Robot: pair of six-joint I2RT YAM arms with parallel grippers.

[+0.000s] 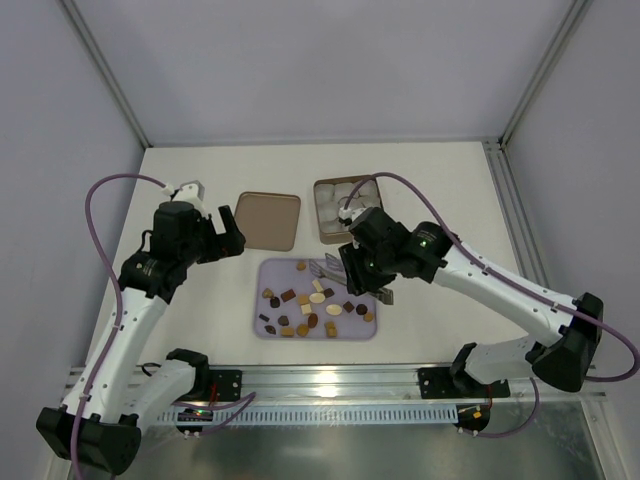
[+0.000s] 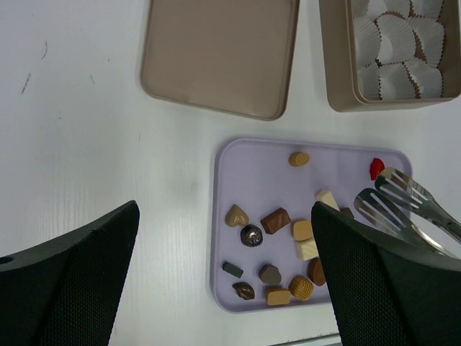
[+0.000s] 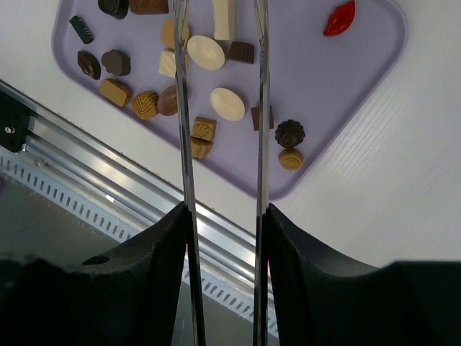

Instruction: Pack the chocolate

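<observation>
The right gripper [image 3: 223, 238] was clamped on the tongs [image 3: 184, 144]. Their blades were apart and empty, with the long axis reaching ahead over the lilac tray [image 3: 310, 72]. The chocolate [image 3: 206, 52] lay loose on that tray, directly beneath the blades. The left gripper [image 2: 225, 216], fingers spread wide and holding nothing, hovered farther off.

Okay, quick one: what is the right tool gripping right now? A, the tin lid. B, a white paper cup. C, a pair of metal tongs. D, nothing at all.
C: the right tool is closed on the two arms of the metal tongs, which extend out over the purple tray.
</observation>
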